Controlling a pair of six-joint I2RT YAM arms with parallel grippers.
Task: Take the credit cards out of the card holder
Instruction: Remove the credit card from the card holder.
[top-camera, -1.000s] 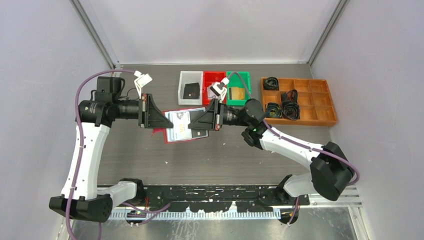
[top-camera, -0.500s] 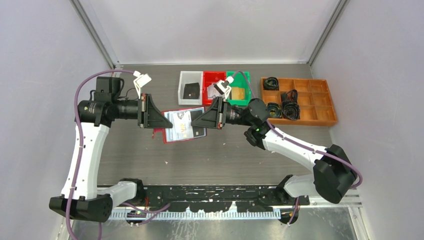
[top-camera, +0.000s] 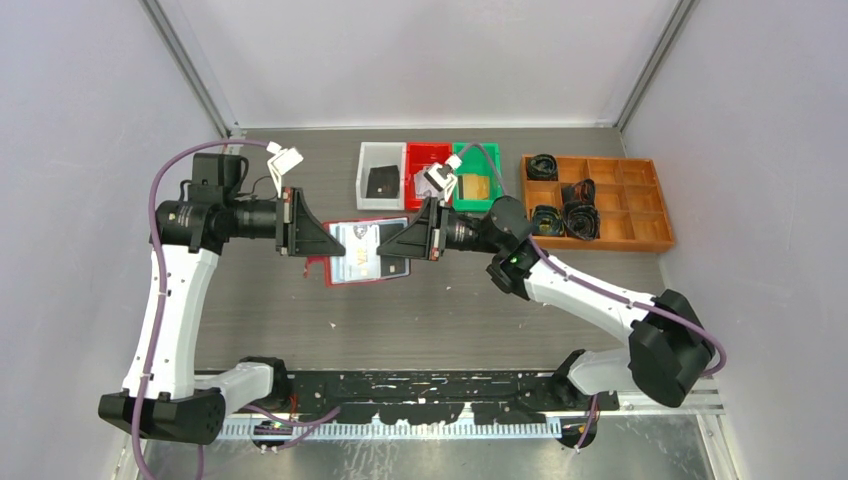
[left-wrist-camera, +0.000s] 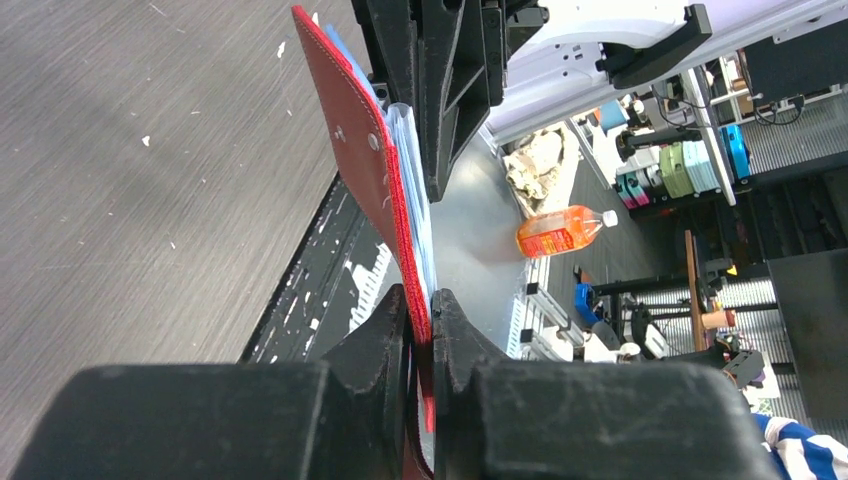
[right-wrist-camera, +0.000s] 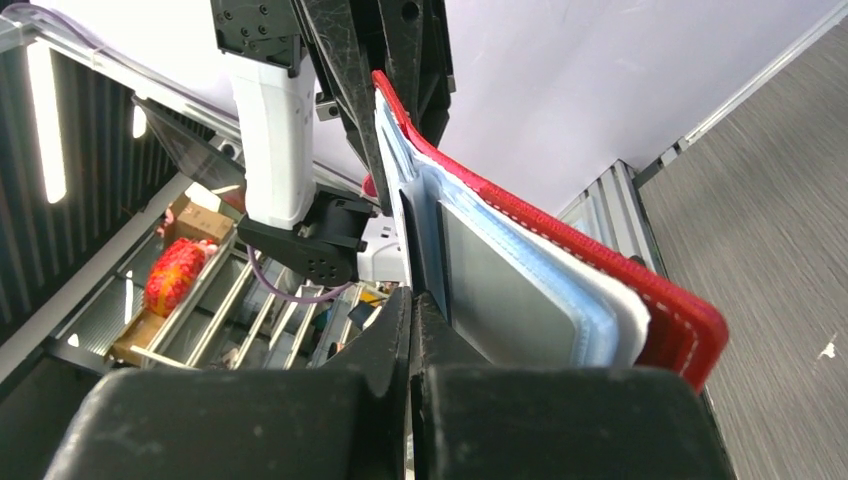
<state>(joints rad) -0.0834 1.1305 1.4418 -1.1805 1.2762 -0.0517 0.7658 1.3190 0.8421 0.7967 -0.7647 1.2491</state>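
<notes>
Right wrist view shows your right gripper (right-wrist-camera: 412, 300) with its fingers pressed together on a thin edge at the open side of the card holder (right-wrist-camera: 690, 320) (card or blue-grey pocket page, I can't tell which). That's your first risk: if you've nipped the page, pulling will drag the whole holder rather than free anything. Just beside the fingers, one of the credit cards (right-wrist-camera: 505, 300), a grey one, sits deep in its sleeve. A tight fit there could make a pinch slide off the slick plastic.

Opposite you, the left gripper (left-wrist-camera: 421, 300) is clamped on an edge of the red cover. It holds the holder between the two arms, seemingly clear of the table (top-camera: 430, 320). That hold is narrow, so a hard or off-line pull may swivel the cover or slip it out, and the holder would drop. The fanned pages could also snag.
</notes>
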